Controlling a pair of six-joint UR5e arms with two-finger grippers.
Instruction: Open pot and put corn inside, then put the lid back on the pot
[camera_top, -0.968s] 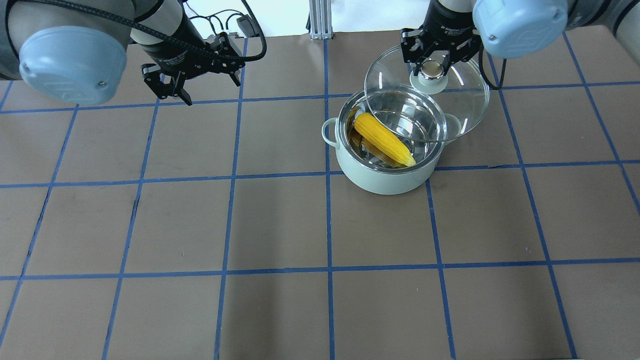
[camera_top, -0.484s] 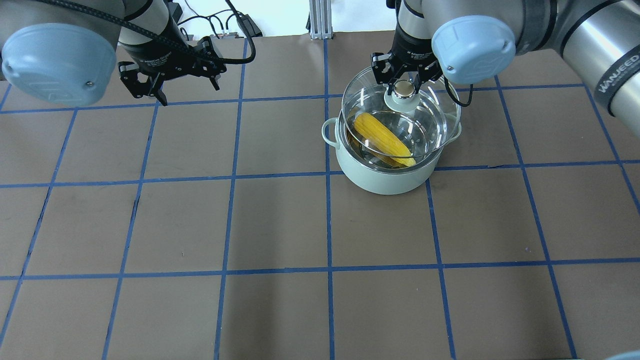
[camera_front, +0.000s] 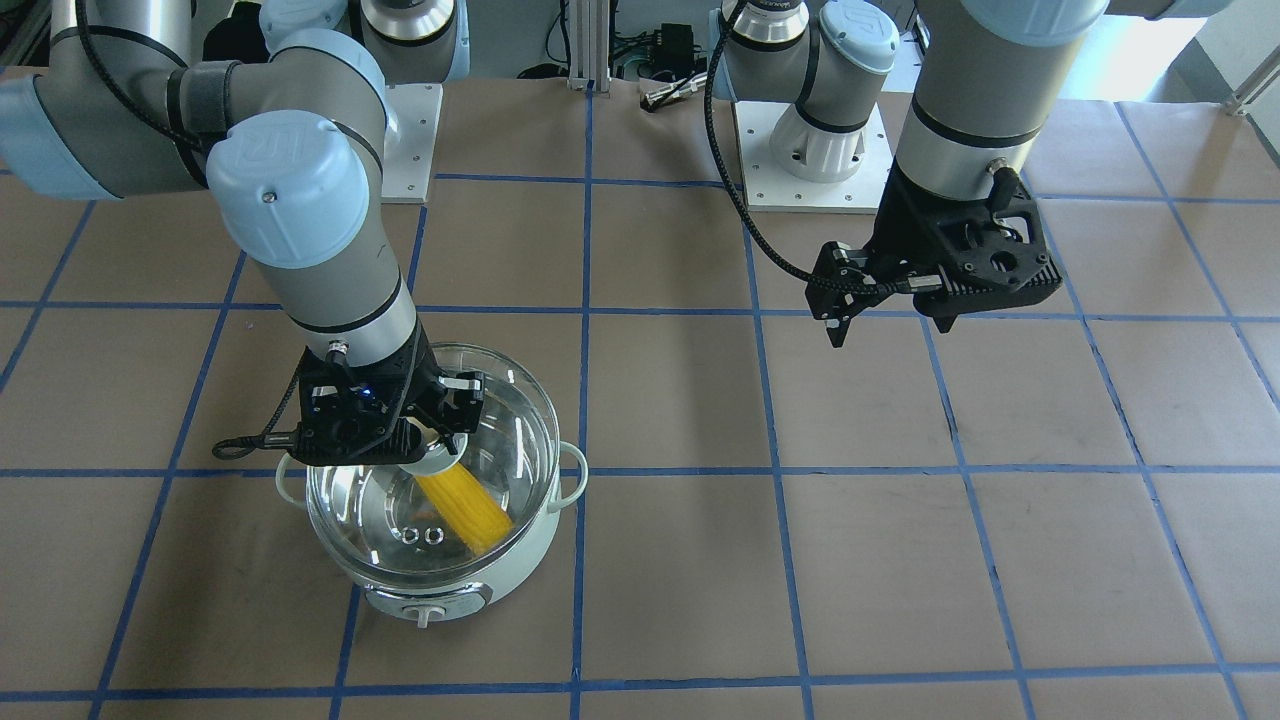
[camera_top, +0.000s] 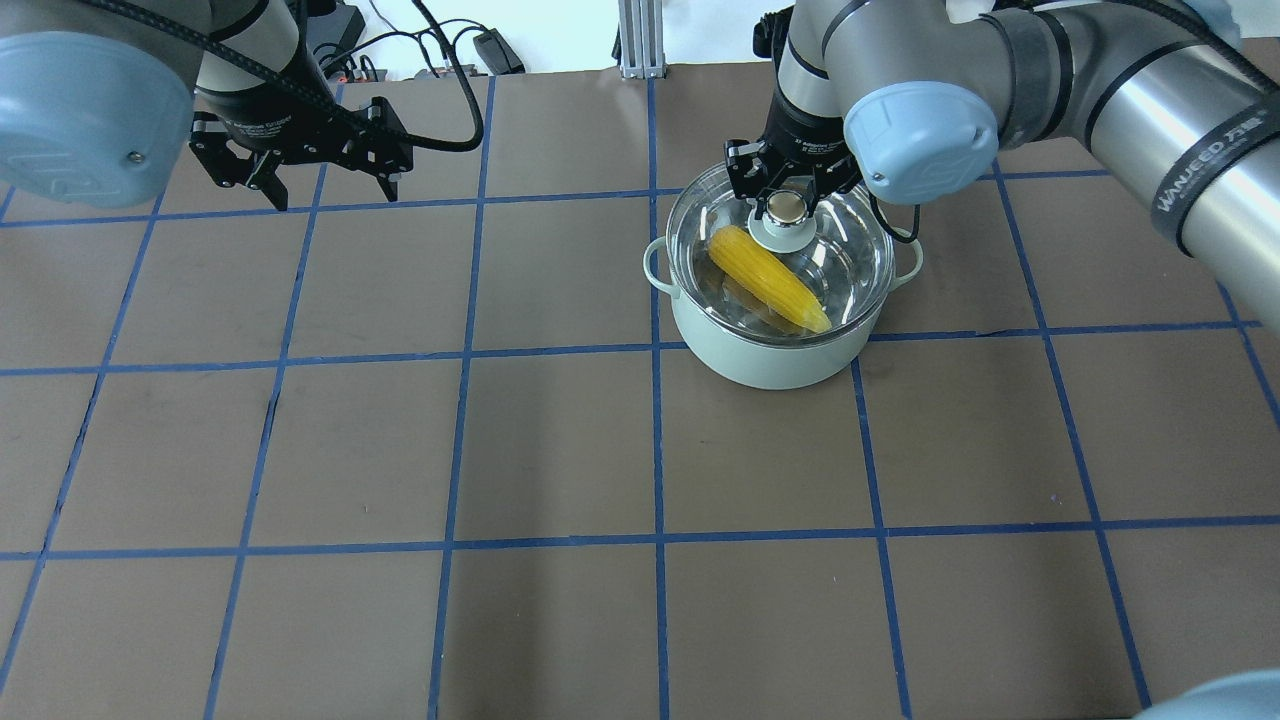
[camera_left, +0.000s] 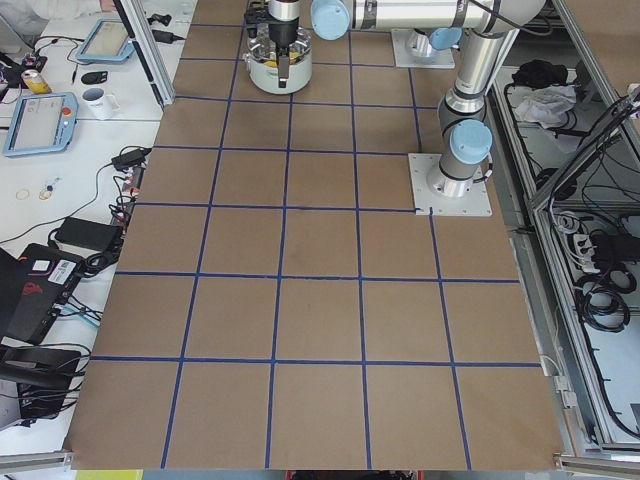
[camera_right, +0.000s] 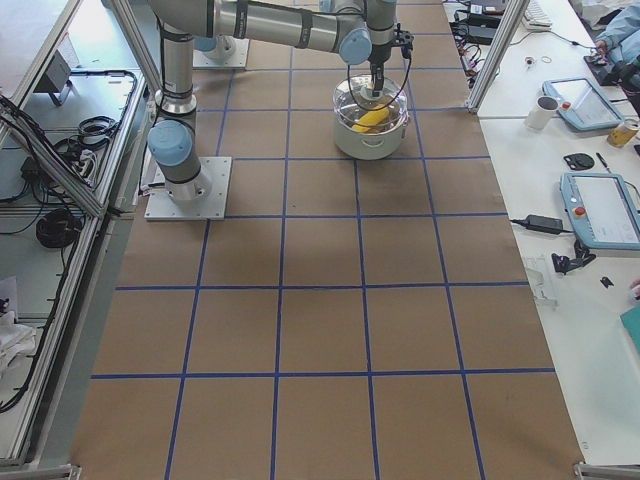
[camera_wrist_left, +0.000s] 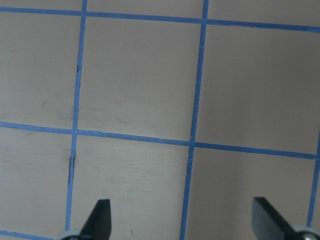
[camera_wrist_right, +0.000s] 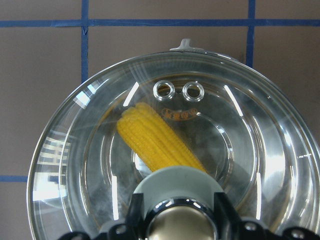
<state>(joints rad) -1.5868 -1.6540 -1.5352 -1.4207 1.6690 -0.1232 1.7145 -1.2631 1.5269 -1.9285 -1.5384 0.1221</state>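
The mint-green pot (camera_top: 770, 362) stands on the table right of centre, and the yellow corn (camera_top: 768, 278) lies slantwise in its steel bowl. My right gripper (camera_top: 787, 207) is shut on the knob of the clear glass lid (camera_top: 855, 255), which covers the pot's mouth. I cannot tell whether the lid rests on the rim. The right wrist view looks down through the lid (camera_wrist_right: 65, 165) at the corn (camera_wrist_right: 155, 145) and the two vent holes (camera_wrist_right: 177, 91). My left gripper (camera_top: 330, 192) is open and empty, above the table at the far left, and shows nothing between its fingers in its wrist view (camera_wrist_left: 182, 220).
The brown table carries a grid of blue tape lines (camera_top: 655, 440). The pot's control knob (camera_front: 428, 612) faces the operators' side. Cables and an aluminium post (camera_top: 632, 40) lie past the table's far edge. Both arm bases (camera_front: 815, 150) stand on the robot's side.
My right gripper has carried the lid from behind and right of the pot to over its mouth and lowered it. My left gripper has moved further left, still open.
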